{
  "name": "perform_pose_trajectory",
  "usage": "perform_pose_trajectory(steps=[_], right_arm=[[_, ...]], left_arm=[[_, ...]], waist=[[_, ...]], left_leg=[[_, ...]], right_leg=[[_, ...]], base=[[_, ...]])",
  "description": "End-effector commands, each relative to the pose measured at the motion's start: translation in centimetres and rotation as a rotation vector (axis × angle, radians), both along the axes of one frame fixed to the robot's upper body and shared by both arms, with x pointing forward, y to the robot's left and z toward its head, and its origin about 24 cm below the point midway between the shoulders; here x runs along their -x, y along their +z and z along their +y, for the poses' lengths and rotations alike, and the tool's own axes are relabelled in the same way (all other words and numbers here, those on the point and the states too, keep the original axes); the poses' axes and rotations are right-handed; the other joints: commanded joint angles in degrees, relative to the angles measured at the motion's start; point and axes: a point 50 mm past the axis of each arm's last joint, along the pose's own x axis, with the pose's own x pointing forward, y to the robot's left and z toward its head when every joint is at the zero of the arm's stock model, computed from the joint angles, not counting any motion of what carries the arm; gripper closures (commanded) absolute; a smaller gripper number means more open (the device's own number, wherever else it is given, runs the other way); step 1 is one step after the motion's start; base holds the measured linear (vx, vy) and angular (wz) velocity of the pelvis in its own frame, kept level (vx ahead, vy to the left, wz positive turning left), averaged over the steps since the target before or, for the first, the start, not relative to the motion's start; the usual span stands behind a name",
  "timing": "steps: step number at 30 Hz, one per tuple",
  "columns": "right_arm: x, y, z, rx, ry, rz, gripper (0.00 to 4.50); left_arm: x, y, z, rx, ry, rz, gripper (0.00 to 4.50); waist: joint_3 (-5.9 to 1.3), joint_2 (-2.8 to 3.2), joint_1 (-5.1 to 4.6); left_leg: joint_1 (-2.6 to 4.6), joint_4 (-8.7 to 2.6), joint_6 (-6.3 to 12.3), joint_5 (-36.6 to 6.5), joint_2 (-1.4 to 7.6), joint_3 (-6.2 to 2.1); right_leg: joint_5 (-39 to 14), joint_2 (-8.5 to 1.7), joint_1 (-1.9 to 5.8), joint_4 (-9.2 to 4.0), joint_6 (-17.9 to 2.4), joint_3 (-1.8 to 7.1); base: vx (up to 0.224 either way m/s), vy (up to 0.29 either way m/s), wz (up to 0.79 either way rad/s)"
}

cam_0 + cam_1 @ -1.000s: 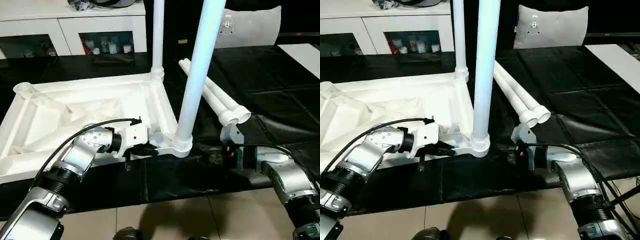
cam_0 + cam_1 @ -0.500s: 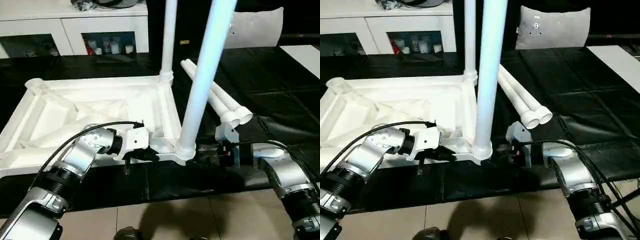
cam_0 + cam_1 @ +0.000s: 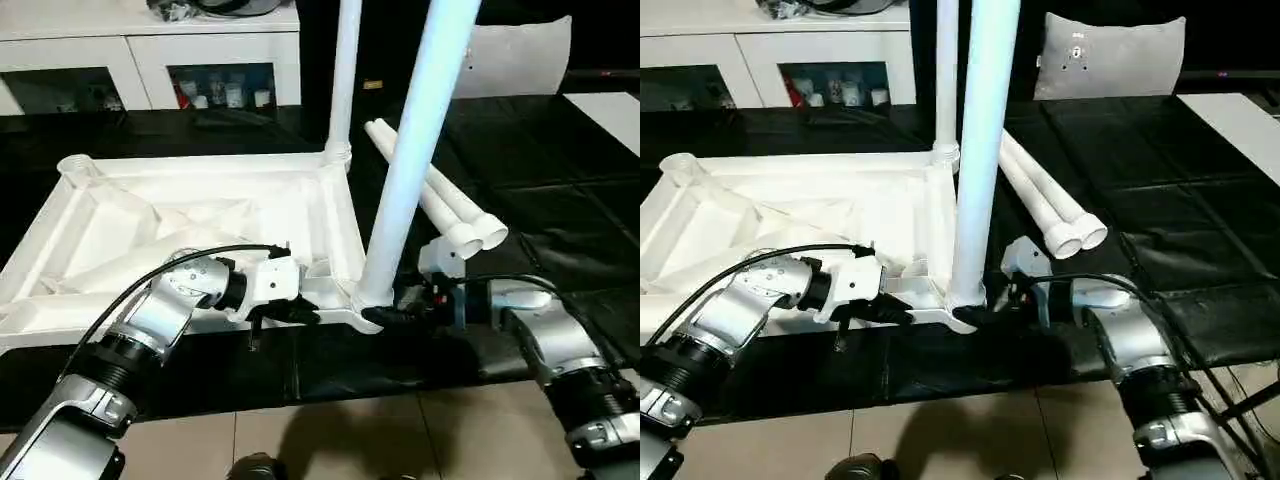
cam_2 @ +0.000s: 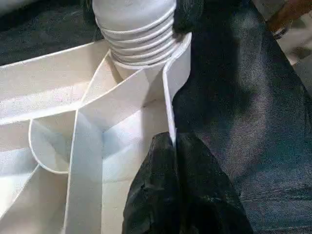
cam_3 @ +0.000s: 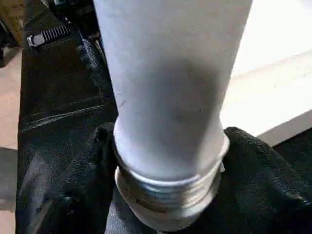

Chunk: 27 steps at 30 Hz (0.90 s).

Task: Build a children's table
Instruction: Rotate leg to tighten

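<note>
The children's table lies upside down on the black sheet, its white ribbed top facing up. One leg stands upright in the far right corner socket. A second leg leans slightly in the near right socket. Two loose legs lie side by side to the right. My left gripper is shut on the top's thin near rim, just beside the near right socket. My right gripper reaches in from the right, its fingers pressed on either side of the near leg's ribbed base.
The black-sheeted work table's front edge runs just below both grippers, with tiled floor beyond it. A white cabinet and a grey cushion stand at the back. A white board lies at the far right.
My right gripper has moved left to the near leg and its fingers have closed in around the base. The left gripper keeps its hold on the rim. The camera has shifted a little.
</note>
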Motion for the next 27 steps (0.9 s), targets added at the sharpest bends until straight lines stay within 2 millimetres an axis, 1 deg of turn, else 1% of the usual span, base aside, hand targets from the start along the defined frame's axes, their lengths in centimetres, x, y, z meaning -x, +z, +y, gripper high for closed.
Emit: perform_pose_trajectory(steps=[1,4,5,6,7,8,9,10,12,13,14,16,17,18,19,20,21,22,23,24,25,26,27], right_arm=[[-0.5,0.5,0.0,0.012,-0.004,-0.03,1.45],[-0.5,0.5,0.1,0.011,0.0,-0.028,1.7],[-0.5,0.4,0.1,0.01,0.005,-0.027,1.72],[-0.4,0.4,0.1,0.009,0.007,-0.027,1.72],[-0.4,0.4,0.2,0.005,0.011,-0.022,1.73],[-0.3,0.3,0.2,0.0,0.016,-0.014,1.75],[-0.1,0.2,0.3,-0.006,0.02,-0.005,1.76],[-0.1,0.2,0.3,-0.006,0.02,-0.005,1.76],[0.3,0.0,0.7,-0.037,0.006,0.026,1.76],[0.4,-0.1,0.8,-0.04,-0.002,0.032,1.76],[0.4,-0.3,1.4,-0.042,-0.039,0.049,1.76],[0.4,-0.4,1.6,-0.038,-0.064,0.053,1.76],[0.2,-0.6,2.2,-0.032,-0.11,0.057,1.77],[-0.3,-0.9,3.4,-0.036,-0.206,0.055,1.77],[-0.6,-0.9,4.0,-0.04,-0.258,0.052,1.77],[-1.0,-1.0,4.8,-0.048,-0.321,0.057,1.77],[-1.2,-1.0,5.1,-0.046,-0.347,0.053,1.77],[-1.5,-1.0,5.4,-0.047,-0.382,0.049,1.77],[-1.8,-1.1,5.8,-0.054,-0.429,0.053,1.78],[-2.2,-1.1,6.1,-0.063,-0.476,0.057,1.78],[-2.4,-1.1,6.2,-0.068,-0.514,0.061,1.78],[-2.4,-1.1,6.2,-0.068,-0.514,0.061,1.78],[-2.8,-1.2,6.4,-0.055,-0.566,0.059,1.78]], left_arm=[[0.9,-0.6,-0.6,-0.047,-0.082,0.018,4.5],[0.9,-0.7,-0.6,-0.051,-0.08,0.02,4.5],[0.9,-0.7,-0.5,-0.052,-0.079,0.021,4.5],[0.9,-0.7,-0.5,-0.052,-0.079,0.021,4.5],[0.9,-0.7,-0.5,-0.051,-0.078,0.022,4.5],[1.0,-0.7,-0.5,-0.047,-0.07,0.025,4.5],[1.0,-0.7,-0.5,-0.043,-0.057,0.026,4.5],[1.0,-0.7,-0.5,-0.043,-0.057,0.026,4.5],[0.8,-0.6,-0.5,0.003,0.011,0.049,4.5],[0.7,-0.5,-0.6,0.014,0.024,0.052,4.5],[0.5,-0.2,-0.8,0.053,0.071,0.056,4.5],[0.4,-0.1,-0.9,0.067,0.093,0.056,4.5],[0.2,0.1,-1.2,0.09,0.133,0.055,4.5],[-0.1,0.4,-1.8,0.127,0.207,0.049,4.5],[-0.3,0.5,-2.2,0.145,0.246,0.046,4.5],[-0.5,0.6,-2.6,0.154,0.292,0.034,4.5],[-0.6,0.6,-2.8,0.158,0.321,0.026,4.5],[-0.8,0.6,-3.1,0.168,0.358,0.019,4.5],[-1.1,0.7,-3.5,0.185,0.404,0.013,4.5],[-1.3,0.9,-3.9,0.202,0.451,0.006,4.5],[-1.4,1.0,-4.1,0.215,0.486,0.003,4.5],[-1.4,1.0,-4.1,0.215,0.486,0.003,4.5],[-1.6,1.2,-4.7,0.235,0.531,-0.004,4.5]], waist=[[-4.59,-0.22,-0.39],[-4.57,-0.17,-0.42],[-4.63,-0.31,-0.4],[-4.62,-0.22,-0.38],[-4.63,-0.44,-0.42],[-4.63,-0.33,-0.38],[-4.61,-0.53,-0.39],[-4.61,-0.49,-0.41],[-4.59,-0.31,-0.42],[-4.54,-0.36,-0.39],[-4.46,-0.13,-0.46],[-4.27,-0.29,-0.63],[-4.07,-0.18,-0.86],[-3.78,0.18,-1.33],[-3.65,0.09,-1.8],[-3.65,0.24,-2.17],[-3.51,-0.04,-2.85],[-3.51,-0.09,-3.12],[-3.47,-0.02,-3.53],[-3.52,0.04,-3.86],[-3.58,-0.06,-4.16],[-3.56,-0.03,-4.31],[-3.61,-0.03,-4.52]], left_leg=[[1.63,-3.88,1.24,-13.8,3.99,-1.66],[1.63,-3.95,1.13,-14.0,4.01,-1.69],[1.67,-3.93,1.19,-13.7,4.03,-1.68],[1.69,-3.91,1.27,-13.6,4.04,-1.67],[1.65,-3.92,1.36,-13.4,4.03,-1.64],[1.61,-3.87,1.46,-13.2,4.03,-1.65],[1.61,-3.83,1.66,-12.9,4.0,-1.58],[1.59,-3.82,1.7,-12.9,4.0,-1.58],[1.62,-3.85,1.71,-12.7,4.06,-1.6],[1.64,-3.86,1.75,-12.7,4.05,-1.55],[1.62,-3.91,1.6,-12.8,4.03,-1.57],[1.68,-4.08,1.16,-14.6,3.95,-1.62],[1.77,-4.29,0.4,-16.3,3.9,-1.73],[1.82,-4.51,-0.67,-17.8,3.91,-1.87],[1.72,-4.66,-1.38,-18.8,3.84,-2.0],[1.93,-4.63,-2.42,-20.9,3.55,-2.38],[1.97,-4.72,-2.99,-22.4,3.46,-2.54],[2.01,-4.7,-3.08,-22.8,3.44,-2.56],[2.02,-4.63,-3.09,-22.7,3.43,-2.53],[1.89,-4.63,-2.97,-22.6,3.38,-2.61],[1.93,-4.54,-2.59,-22.5,3.28,-2.58],[1.95,-4.54,-2.41,-22.5,3.28,-2.49],[1.82,-4.52,-2.08,-22.0,3.3,-2.48]], right_leg=[[-13.6,-4.54,2.22,-3.68,-12.7,2.58],[-13.9,-4.49,2.22,-3.67,-12.5,2.58],[-13.6,-4.49,2.23,-3.62,-12.5,2.57],[-13.3,-4.49,2.19,-3.58,-12.6,2.59],[-13.2,-4.47,2.22,-3.58,-12.6,2.58],[-13.1,-4.53,2.24,-3.51,-12.7,2.59],[-13.2,-4.51,2.21,-3.52,-12.7,2.6],[-13.3,-4.52,2.25,-3.51,-12.7,2.6],[-13.4,-4.47,2.2,-3.52,-12.6,2.6],[-13.4,-4.43,2.15,-3.55,-12.7,2.63],[-13.4,-4.38,2.14,-3.48,-12.7,2.64],[-15.9,-4.38,2.02,-3.9,-12.3,2.6],[-18.7,-4.44,1.99,-4.17,-11.5,2.66],[-20.8,-4.4,1.75,-4.36,-10.8,2.76],[-21.8,-4.41,1.75,-4.29,-10.9,2.68],[-25.7,-4.7,1.73,-4.76,-9.7,2.42],[-28.2,-4.61,1.63,-5.11,-8.6,2.32],[-28.9,-4.62,1.65,-5.24,-8.1,2.31],[-29.3,-4.64,1.49,-5.44,-7.7,2.39],[-29.0,-4.64,1.61,-5.49,-7.6,2.28],[-28.6,-4.58,1.53,-5.71,-7.5,2.24],[-28.2,-4.51,1.43,-5.75,-7.6,2.3],[-27.0,-4.48,1.54,-5.66,-7.9,2.32]], base=[[0.0,0.0,0.0],[0.0,0.0,0.0],[0.0,0.0,0.0],[0.0,0.0,0.0],[0.0,0.0,0.0],[0.0,0.0,0.0],[0.0,0.0,0.0],[0.0,0.0,0.0],[0.0,0.0,0.0],[0.0,0.0,0.0],[0.0,0.0,0.0],[0.0,0.0,0.0],[0.0,0.0,0.0],[0.0,0.0,0.0],[0.0,0.0,0.0],[0.0,0.0,0.0],[0.0,0.0,0.0],[0.0,0.0,0.0],[0.0,0.0,0.0],[0.0,0.0,0.0],[0.0,0.0,0.0],[0.0,0.0,0.0],[0.0,0.0,0.0]])
